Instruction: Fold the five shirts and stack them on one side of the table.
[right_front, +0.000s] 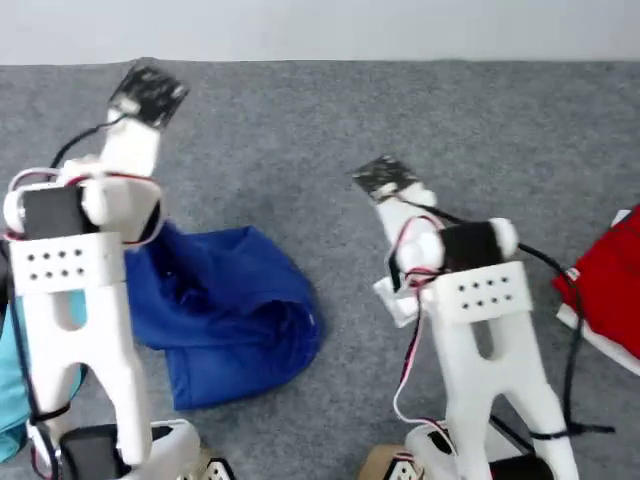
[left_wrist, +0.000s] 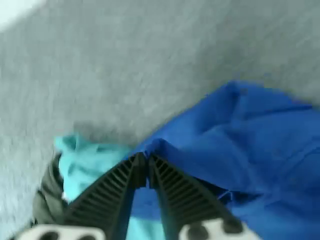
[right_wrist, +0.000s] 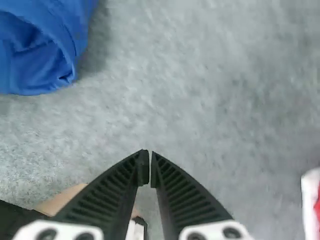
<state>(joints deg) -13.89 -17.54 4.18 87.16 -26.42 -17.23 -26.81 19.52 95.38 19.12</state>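
- My left gripper has its jaws pressed together with a pinch of the blue shirt between them. It hangs above the edge where the blue shirt meets the teal shirt.
- My right gripper is clenched as well and holds nothing. It sits over bare grey table, well apart from any cloth.
- The blue shirt lies mostly in a loose heap on the table between my two arms, close to the left arm's upright and touching the teal shirt at that side.
- The teal shirt is bunched at the far left edge of the table, partly behind my left arm.
- A red shirt lies at the far right edge, only partly in the high view.
- I judge the step in hand to be the start of folding the blue shirt. It is rumpled, not flat, and nothing I can see is yet folded or stacked.
- In the high view the heap's longer run goes on a slant, from up beside my left arm down toward the near middle of the table. A rolled-over fold lies along its near right side.
- I cannot tell which end is collar and which is hem, so I cannot say which way the shirt points.
- The next move calls for both sets of jaws to part and for each to come down on a separate edge of the blue cloth. The shirt must then be drawn out flat along that slanted run before any fold is made.
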